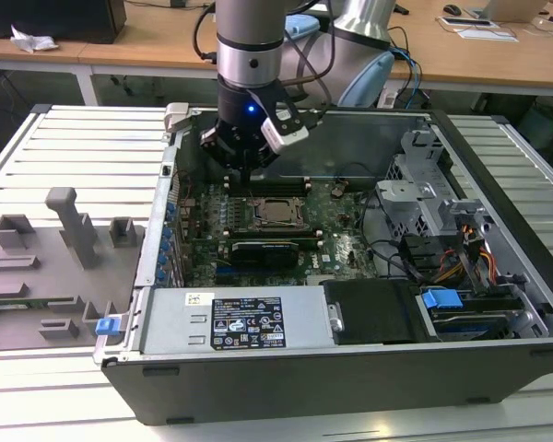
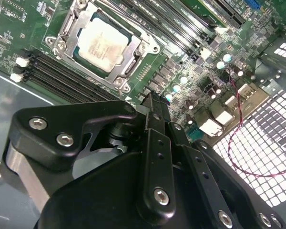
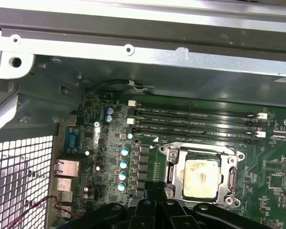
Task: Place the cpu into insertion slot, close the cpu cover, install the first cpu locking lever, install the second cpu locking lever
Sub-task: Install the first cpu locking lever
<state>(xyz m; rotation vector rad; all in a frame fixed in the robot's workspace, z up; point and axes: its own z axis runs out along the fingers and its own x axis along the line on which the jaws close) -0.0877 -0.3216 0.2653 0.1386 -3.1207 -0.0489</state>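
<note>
Exterior view: the gripper (image 1: pixel 246 173) hung inside the open computer case (image 1: pixel 498 175), low over the motherboard (image 1: pixel 336 230), just off the far side of the insertion slot (image 1: pixel 259 214). The cpu (image 1: pixel 276 213) sat in that slot. A grey fixture tray (image 1: pixel 37 267) lay outside the case on the exterior view's left. Second wrist view: the gripper's (image 2: pixel 151 100) fingers were pressed together with nothing between them. The cpu (image 2: pixel 104 45) lay flat in the socket, pale top up, with the cpu cover (image 2: pixel 133 64) down around it as a frame. The memory slots (image 2: pixel 62 71) ran alongside. I couldn't tell whether the levers were latched. First wrist view: the fingertips met at the gripper (image 3: pixel 150 188), beside the socket and not touching it. The cpu (image 3: pixel 200 179) was seated, the cpu cover (image 3: pixel 175 167) was closed over its edges, and the memory slots (image 3: pixel 195 124) sat just beyond.
</note>
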